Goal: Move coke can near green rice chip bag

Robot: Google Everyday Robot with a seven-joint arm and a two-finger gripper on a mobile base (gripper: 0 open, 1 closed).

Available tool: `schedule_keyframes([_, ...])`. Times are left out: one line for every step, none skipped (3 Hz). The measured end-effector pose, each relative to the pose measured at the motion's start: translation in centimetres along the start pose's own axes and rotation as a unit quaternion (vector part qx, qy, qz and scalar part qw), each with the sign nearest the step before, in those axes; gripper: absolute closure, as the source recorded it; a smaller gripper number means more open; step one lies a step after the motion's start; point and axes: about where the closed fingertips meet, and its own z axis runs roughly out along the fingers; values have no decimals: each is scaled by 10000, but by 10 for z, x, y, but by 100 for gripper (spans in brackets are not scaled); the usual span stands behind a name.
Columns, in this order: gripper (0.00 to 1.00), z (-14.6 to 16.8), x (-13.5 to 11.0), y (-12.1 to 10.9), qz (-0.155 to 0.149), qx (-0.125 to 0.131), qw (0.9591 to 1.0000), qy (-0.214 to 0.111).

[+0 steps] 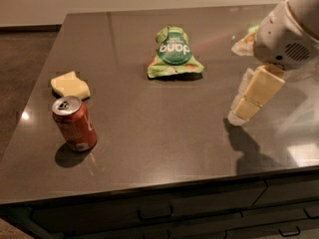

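The coke can [75,123] stands on the near left of the bench [154,133], just beside a pale yellow piece [70,85]. The green rice chip bag [174,54] lies farther back, middle. The hand [238,115] hangs at the right; it is open.

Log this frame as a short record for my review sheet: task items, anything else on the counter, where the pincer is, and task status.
coke can: upright, front left of the dark counter
green rice chip bag: lying toward the back middle, well apart from the can
other item: pale yellow sponge-like piece just behind the can
pincer: over the right side of the counter, away from both task items
task status: can not yet grasped or brought near the bag
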Motion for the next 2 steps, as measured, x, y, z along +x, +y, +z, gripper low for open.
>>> schedule_keyframes([0, 20, -42, 10, -84, -112, 9981, -605])
schedule_keyframes([0, 44, -87, 24, -214, -126, 9935, -1114])
